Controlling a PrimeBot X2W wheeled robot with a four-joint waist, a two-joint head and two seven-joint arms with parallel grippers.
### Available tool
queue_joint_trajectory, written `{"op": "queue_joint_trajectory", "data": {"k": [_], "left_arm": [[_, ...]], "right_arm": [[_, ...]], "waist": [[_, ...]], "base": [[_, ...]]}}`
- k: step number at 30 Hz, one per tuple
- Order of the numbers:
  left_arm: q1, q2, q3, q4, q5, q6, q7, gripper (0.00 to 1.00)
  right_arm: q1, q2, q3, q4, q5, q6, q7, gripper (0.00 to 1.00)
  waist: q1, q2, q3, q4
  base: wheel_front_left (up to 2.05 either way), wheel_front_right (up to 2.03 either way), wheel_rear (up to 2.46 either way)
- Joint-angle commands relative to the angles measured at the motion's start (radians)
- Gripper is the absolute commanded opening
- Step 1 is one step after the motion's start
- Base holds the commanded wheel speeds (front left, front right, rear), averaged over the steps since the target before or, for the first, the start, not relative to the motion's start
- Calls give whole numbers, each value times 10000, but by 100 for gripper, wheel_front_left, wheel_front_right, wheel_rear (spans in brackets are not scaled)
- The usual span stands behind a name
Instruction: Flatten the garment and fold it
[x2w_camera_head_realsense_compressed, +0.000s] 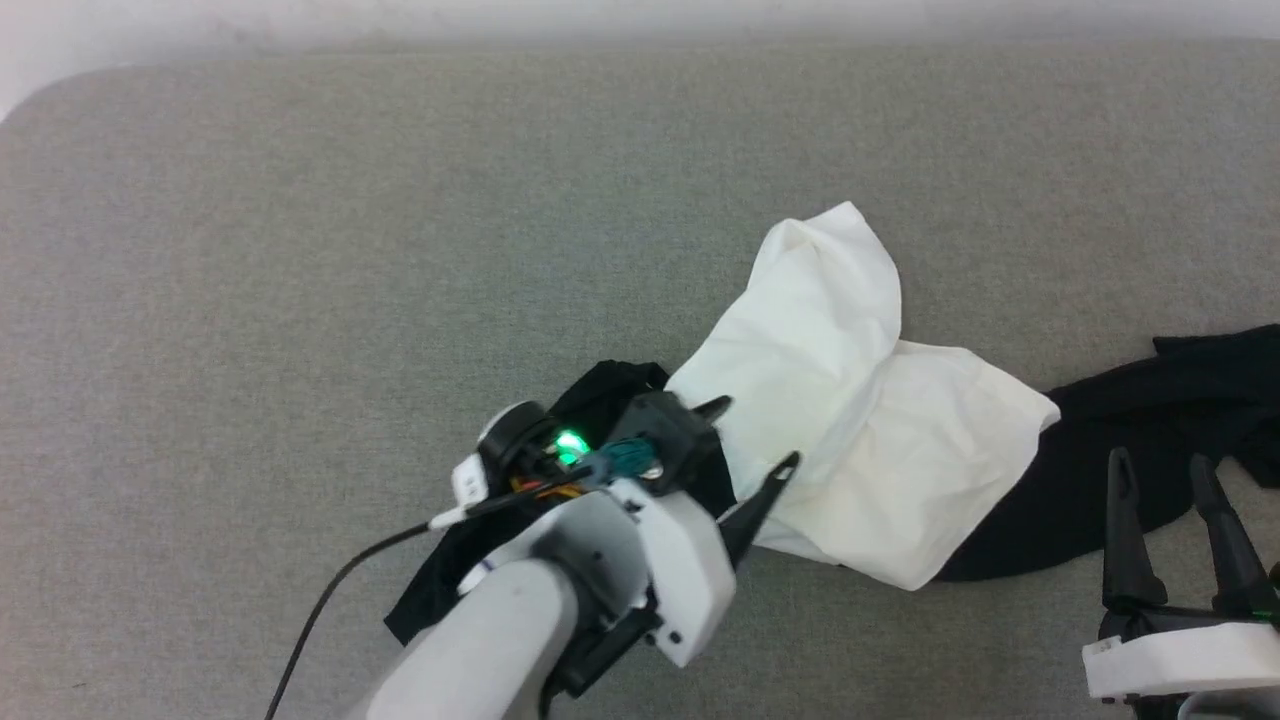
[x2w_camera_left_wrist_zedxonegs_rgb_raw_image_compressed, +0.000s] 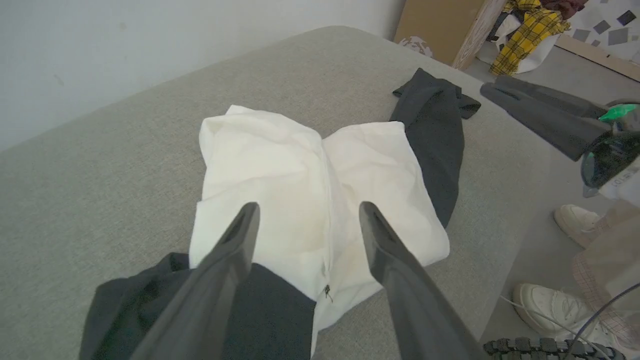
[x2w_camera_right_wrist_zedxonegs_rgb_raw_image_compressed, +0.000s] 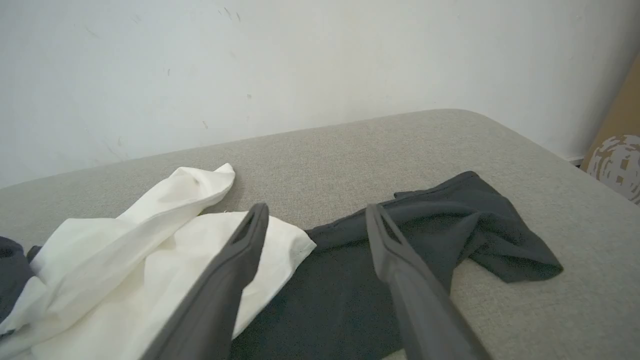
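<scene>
The garment (x2w_camera_head_realsense_compressed: 850, 420) lies crumpled on the grey cushion, its white body (x2w_camera_left_wrist_zedxonegs_rgb_raw_image_compressed: 310, 200) bunched in folds. One black sleeve (x2w_camera_head_realsense_compressed: 1150, 420) trails to the right, and more black cloth (x2w_camera_head_realsense_compressed: 600, 395) lies under my left wrist. My left gripper (x2w_camera_head_realsense_compressed: 757, 436) hovers open over the white body's left edge, nothing between its fingers (x2w_camera_left_wrist_zedxonegs_rgb_raw_image_compressed: 235, 250). My right gripper (x2w_camera_head_realsense_compressed: 1165, 470) stands open at the lower right, just above the right black sleeve (x2w_camera_right_wrist_zedxonegs_rgb_raw_image_compressed: 425, 240), holding nothing.
The grey cushioned surface (x2w_camera_head_realsense_compressed: 300, 250) spreads wide to the left and back, ending at a white wall (x2w_camera_right_wrist_zedxonegs_rgb_raw_image_compressed: 300, 60). Off the right edge, a person's white shoes (x2w_camera_left_wrist_zedxonegs_rgb_raw_image_compressed: 545, 300) stand on the floor, with a cardboard box (x2w_camera_left_wrist_zedxonegs_rgb_raw_image_compressed: 440, 25) and a yellow plaid cloth (x2w_camera_left_wrist_zedxonegs_rgb_raw_image_compressed: 530, 25) beyond.
</scene>
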Motion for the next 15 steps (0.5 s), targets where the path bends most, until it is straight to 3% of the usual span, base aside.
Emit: {"op": "queue_joint_trajectory", "data": {"k": [1, 8, 15], "left_arm": [[-342, -64, -223, 96, -112, -62, 99, 100], [-1404, -188, -1320, 932, -313, -63, 413, 100], [-1890, -335, -1451, 2206, -26, 188, 352, 100]], "right_arm": [[-151, 19, 31, 5, 68, -7, -46, 100], [-381, 20, -5, 72, 150, -7, -46, 100], [-552, 20, 35, 191, 278, -7, -47, 100]], "waist": [[-1, -1, 238, -183], [-1, -1, 676, -491], [-1, -1, 863, -619]], "base": [[0, 0, 0], [0, 0, 0], [0, 0, 0]]}}
